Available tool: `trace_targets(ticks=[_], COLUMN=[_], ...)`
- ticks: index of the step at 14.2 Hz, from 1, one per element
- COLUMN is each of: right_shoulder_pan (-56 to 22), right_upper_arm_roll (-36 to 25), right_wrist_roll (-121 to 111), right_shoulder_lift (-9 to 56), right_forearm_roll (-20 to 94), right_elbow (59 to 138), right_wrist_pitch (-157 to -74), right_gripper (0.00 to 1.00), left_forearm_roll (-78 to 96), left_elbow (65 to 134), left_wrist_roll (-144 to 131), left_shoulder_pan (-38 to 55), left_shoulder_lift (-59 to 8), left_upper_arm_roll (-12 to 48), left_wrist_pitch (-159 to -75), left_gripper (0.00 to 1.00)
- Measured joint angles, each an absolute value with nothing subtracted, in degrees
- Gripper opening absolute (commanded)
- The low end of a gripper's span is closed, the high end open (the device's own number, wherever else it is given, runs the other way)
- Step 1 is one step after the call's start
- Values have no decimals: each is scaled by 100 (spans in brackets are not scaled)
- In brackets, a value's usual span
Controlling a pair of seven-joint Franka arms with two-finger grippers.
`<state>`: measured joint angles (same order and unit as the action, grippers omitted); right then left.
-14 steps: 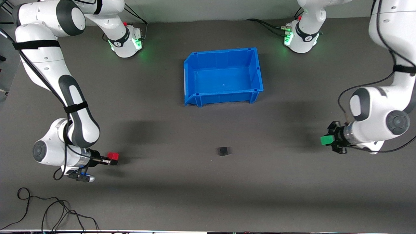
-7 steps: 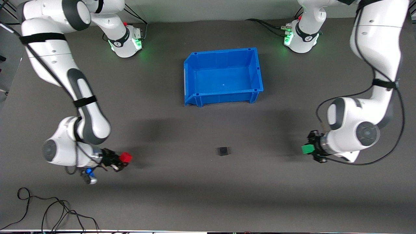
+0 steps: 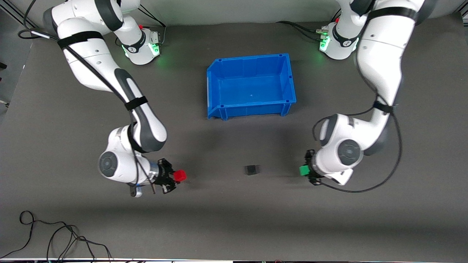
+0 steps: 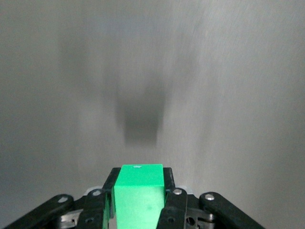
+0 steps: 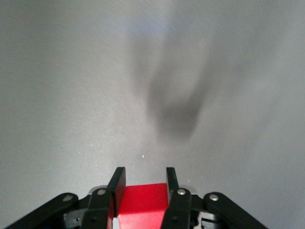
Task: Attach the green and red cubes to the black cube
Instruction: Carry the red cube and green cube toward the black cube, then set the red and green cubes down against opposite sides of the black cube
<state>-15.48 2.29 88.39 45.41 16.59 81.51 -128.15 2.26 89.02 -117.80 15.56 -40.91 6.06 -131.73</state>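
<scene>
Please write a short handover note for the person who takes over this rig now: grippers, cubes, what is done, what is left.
Left gripper: shut on the green cube, above the mat.
Right gripper: shut on the red cube, above the mat.
Black cube: alone on the mat between them, nearer the front camera than the blue bin.
Done: both coloured cubes are picked up.
Left: bring each to the black cube and attach it; nothing touches yet.
</scene>
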Motion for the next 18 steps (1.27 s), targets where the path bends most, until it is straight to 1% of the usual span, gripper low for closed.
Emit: trace_targets(ticks=[3, 6, 9, 11, 15, 18], right_shoulder_pan=[-1873, -2396, -2899, -3144, -3340, -3359], right_upper_arm_roll=[247, 245, 218, 204, 186, 142], right_wrist_roll=[9993, 10767, 11548, 12204, 12849, 13177], right_shoulder_lift=[4871, 5213, 5317, 5333, 5556, 5749], right_forearm_roll=[1659, 1659, 1544, 1267, 1025, 727], right_elbow=[7833, 7513, 7348, 7326, 7266, 7071], right_wrist_pitch=[-12817, -12826, -12873, -13128, -13478, -13697], right_gripper=[0, 0, 0, 0, 0, 0], left_forearm_roll=[231, 232, 232, 232, 232, 232], left_elbow=[8854, 8685, 8434, 8355, 8296, 8261], left_wrist_roll=[-12240, -12601, -12779, -12826, -13044, -13056], left_shoulder_pan=[1903, 2160, 2399, 2557, 2775, 2785], left_shoulder_lift=[-4219, -4491, -4778, -4889, -4987, -5016], left_upper_arm_roll=[608, 606, 605, 605, 604, 598], left_wrist_pitch=[-13536, -13615, -13627, -13704, -14143, -14183], left_gripper=[0, 0, 0, 0, 0, 0])
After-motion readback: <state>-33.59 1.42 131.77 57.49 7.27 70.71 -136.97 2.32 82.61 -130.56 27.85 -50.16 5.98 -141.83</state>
